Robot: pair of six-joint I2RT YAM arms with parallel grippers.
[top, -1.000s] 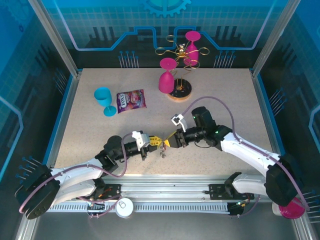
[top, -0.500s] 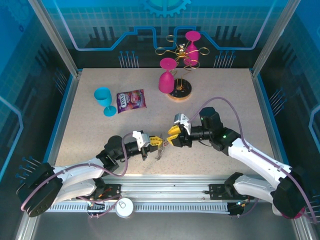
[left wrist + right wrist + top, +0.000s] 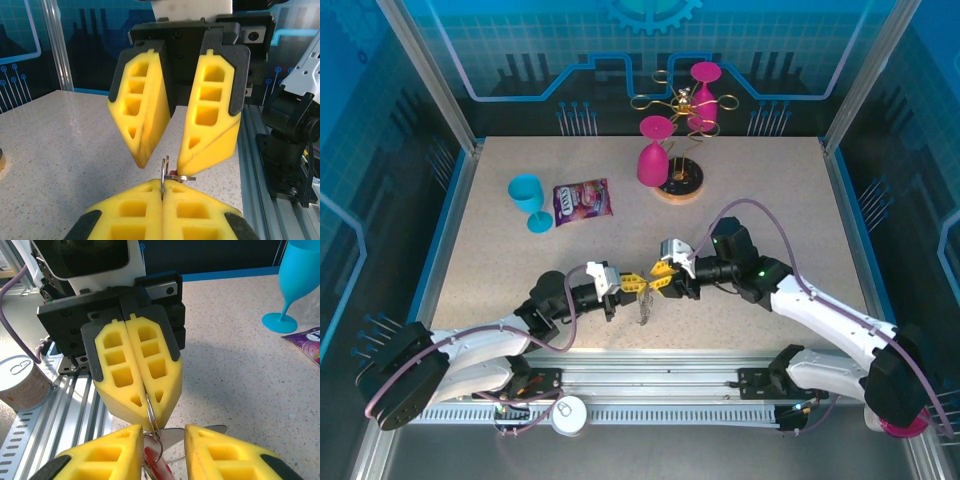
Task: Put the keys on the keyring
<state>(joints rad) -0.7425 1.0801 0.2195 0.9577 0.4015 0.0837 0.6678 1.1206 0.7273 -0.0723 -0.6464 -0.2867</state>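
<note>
1. Left gripper [image 3: 633,284]: clenched. In the left wrist view its yellow pads [image 3: 130,210] meet with no gap, and a thin wire ring of the keyring [image 3: 164,169] stands upright in the seam between them.
2. Right gripper [image 3: 661,276]: released, jaws apart. It faces the left gripper tip to tip near the front middle of the table [image 3: 770,200]. In the left wrist view its two fingers [image 3: 142,115] straddle the wire ring from above without visibly touching it.
3. The keyring [image 3: 645,308]: held above the table between the two grippers. In the top view its grey body hangs below the left fingertips. In the right wrist view the wire ring [image 3: 150,412] comes out of the left gripper's [image 3: 147,412] closed tips.
4. The key [image 3: 156,462]: its red head sits in the gap between the right gripper's [image 3: 164,440] spread fingers, just below the ring. It lies close to one pad; contact cannot be confirmed. A sliver of red [image 3: 172,173] shows beside the ring in the left wrist view. Whether the key is threaded onto the ring cannot be told.
5. Other items, well apart from the work:
   - blue cup [image 3: 527,198] and snack packet [image 3: 583,201] at left rear;
   - pink glass [image 3: 653,150] by the gold rack [image 3: 672,102] at rear centre;
   - a can [image 3: 22,380] on the front rail.
</note>
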